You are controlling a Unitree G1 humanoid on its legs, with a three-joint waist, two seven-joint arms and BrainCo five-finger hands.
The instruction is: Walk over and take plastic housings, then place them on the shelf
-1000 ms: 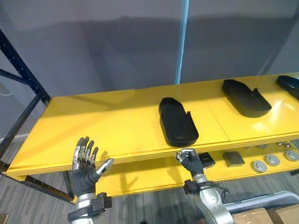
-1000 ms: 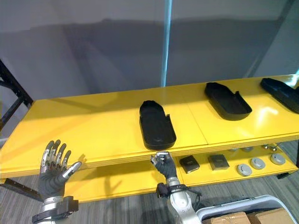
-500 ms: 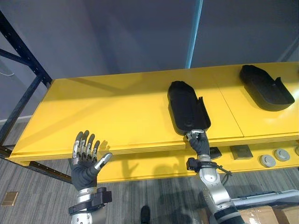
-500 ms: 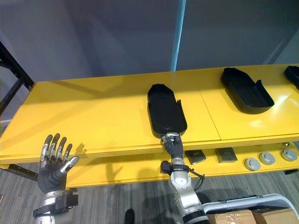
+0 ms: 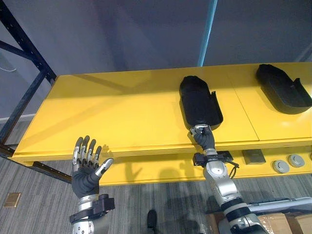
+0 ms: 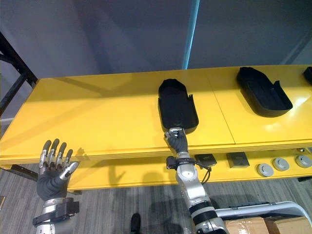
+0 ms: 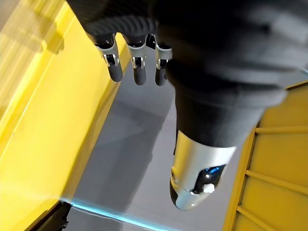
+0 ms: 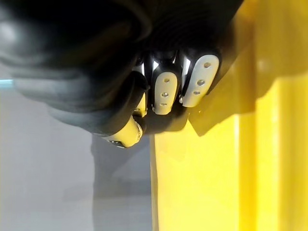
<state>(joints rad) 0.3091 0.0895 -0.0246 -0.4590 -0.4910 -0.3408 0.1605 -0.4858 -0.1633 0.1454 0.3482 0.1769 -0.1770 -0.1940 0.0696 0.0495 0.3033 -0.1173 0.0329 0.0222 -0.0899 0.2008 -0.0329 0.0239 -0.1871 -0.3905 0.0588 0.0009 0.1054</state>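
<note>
A black plastic housing (image 5: 199, 102) lies on the yellow top shelf (image 5: 122, 117), its open side up, lengthwise away from me. My right hand (image 5: 204, 138) is at its near end, just over the shelf's front edge. The fingers (image 8: 163, 89) are curled into a fist that touches the housing's end; I cannot make out a grip on it. My left hand (image 5: 87, 168) is held up in front of the shelf's left part, fingers (image 7: 137, 67) straight, holding nothing.
A second black housing (image 5: 283, 92) lies farther right on the same shelf. The lower shelf holds a grey square block (image 5: 254, 156) and round discs (image 5: 281, 165). A dark rack post (image 5: 24, 46) stands at the left. Cardboard boxes (image 5: 273, 226) sit in a grey bin at the right.
My right fist has risen from below the shelf's edge to the housing's near end, and the housing now lies farther in from the edge. The camera has shifted. The left hand stays raised.
</note>
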